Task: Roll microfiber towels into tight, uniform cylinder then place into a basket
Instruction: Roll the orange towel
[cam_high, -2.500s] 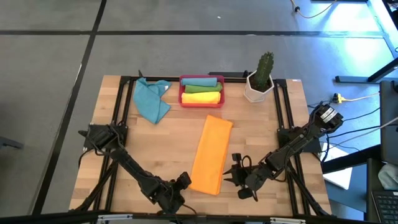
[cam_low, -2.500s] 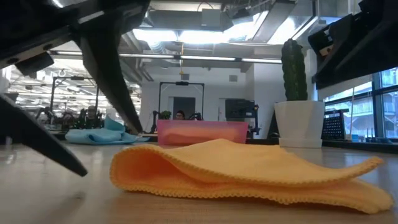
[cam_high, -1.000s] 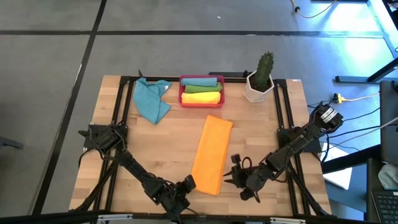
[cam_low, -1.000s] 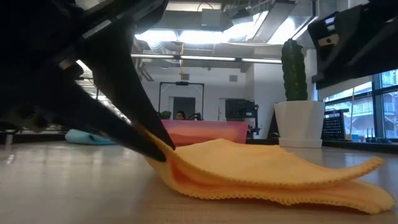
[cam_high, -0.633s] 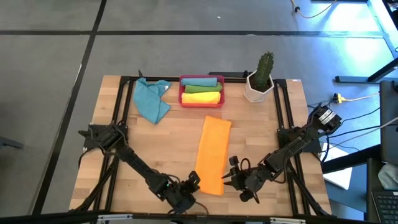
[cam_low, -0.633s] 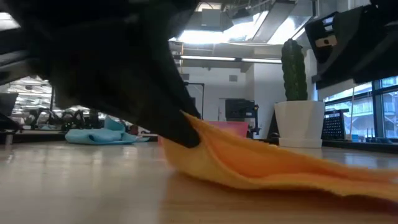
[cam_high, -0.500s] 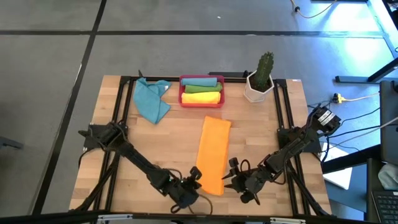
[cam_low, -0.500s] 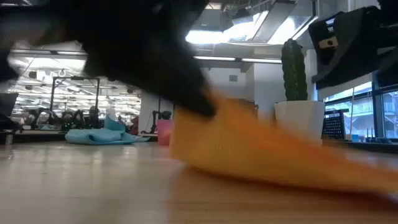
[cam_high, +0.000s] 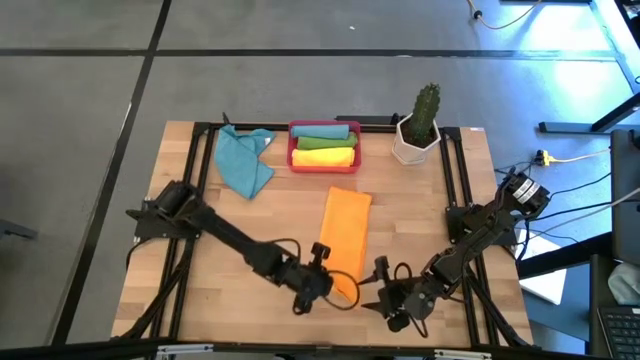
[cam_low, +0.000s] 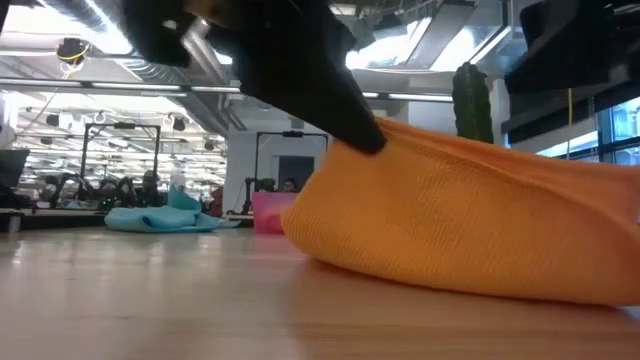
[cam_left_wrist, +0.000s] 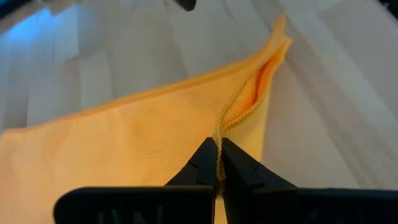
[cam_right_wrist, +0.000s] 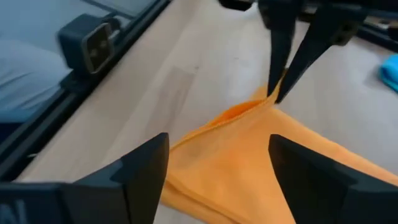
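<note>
The orange towel (cam_high: 346, 232) is a long folded strip in the middle of the table. Its far part lies flat and its near end is raised in a hump (cam_low: 470, 230). My left gripper (cam_high: 328, 276) is at that near end, shut on the towel's hem (cam_left_wrist: 219, 134). My right gripper (cam_high: 374, 286) stands open just right of the same end. The raised cloth (cam_right_wrist: 249, 137) is ahead of its spread fingers, which touch nothing. The red basket (cam_high: 292, 148) at the far edge holds rolled towels (cam_high: 324, 144). My left gripper pinches the orange towel's stitched hem at its near corner (cam_left_wrist: 217, 138) between its two fingertips (cam_right_wrist: 278, 74). The fingers slant down from the table's near left. That corner is lifted clear and the cloth slopes down from it, slack, to the part lying on the table. How many layers are pinched, I cannot tell.
A loose teal towel (cam_high: 244, 160) lies crumpled at the far left beside the basket. A white pot with a cactus (cam_high: 416, 132) stands at the far right. Bare wood (cam_high: 230, 215) lies left of the orange towel and also to its right.
My left gripper has moved up and toward the table's right and far side with the orange towel's near corner, rolling as it went. The near end has been lifted off the table and drawn up into a hump. The far part has stayed flat.
</note>
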